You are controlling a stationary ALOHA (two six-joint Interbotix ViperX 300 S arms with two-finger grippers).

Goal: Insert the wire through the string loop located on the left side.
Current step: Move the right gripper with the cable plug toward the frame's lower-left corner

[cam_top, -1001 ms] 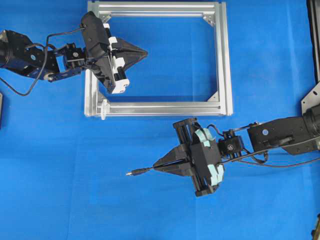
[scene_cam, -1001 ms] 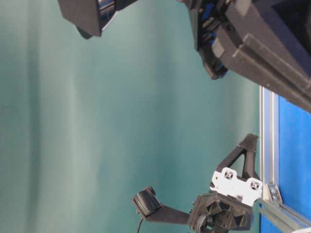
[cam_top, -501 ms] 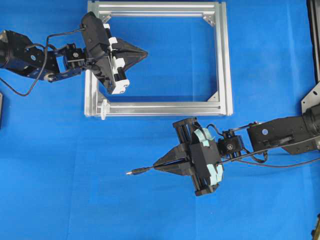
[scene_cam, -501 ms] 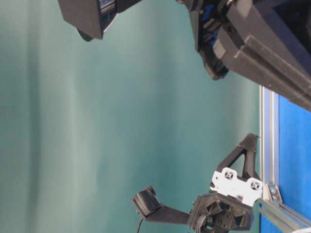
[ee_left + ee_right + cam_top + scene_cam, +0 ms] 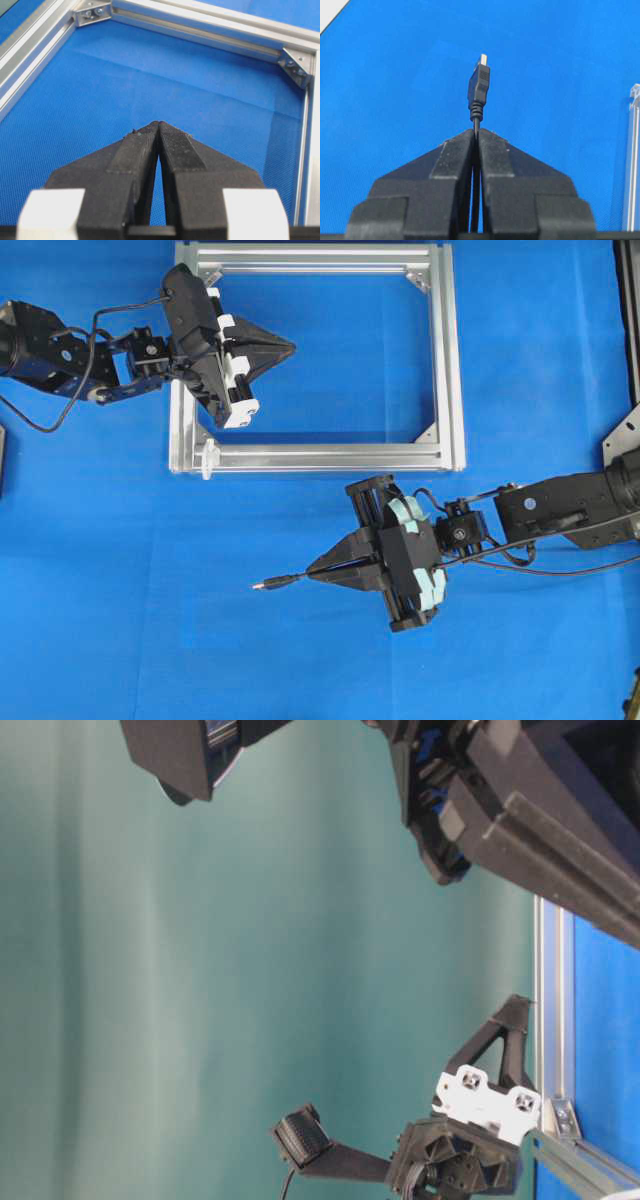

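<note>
The wire [image 5: 283,581] is held by my right gripper [image 5: 309,574], which is shut on it just behind the plug. In the right wrist view the black plug [image 5: 479,85] with its metal tip sticks out past the closed fingertips [image 5: 492,145], pointing up the picture over the blue mat. The string loop [image 5: 208,458] shows as a small white piece on the silver frame's lower left corner, up and to the left of the plug. My left gripper [image 5: 291,343] is shut on nothing and hovers inside the frame [image 5: 450,360] near its upper left; in the left wrist view its tips [image 5: 159,123] touch.
The square aluminium frame [image 5: 210,35] lies on the blue mat with triangular corner brackets [image 5: 295,62]. The wire's tail [image 5: 570,568] runs back along the right arm. A pale rail edge [image 5: 634,150] shows at the right of the right wrist view.
</note>
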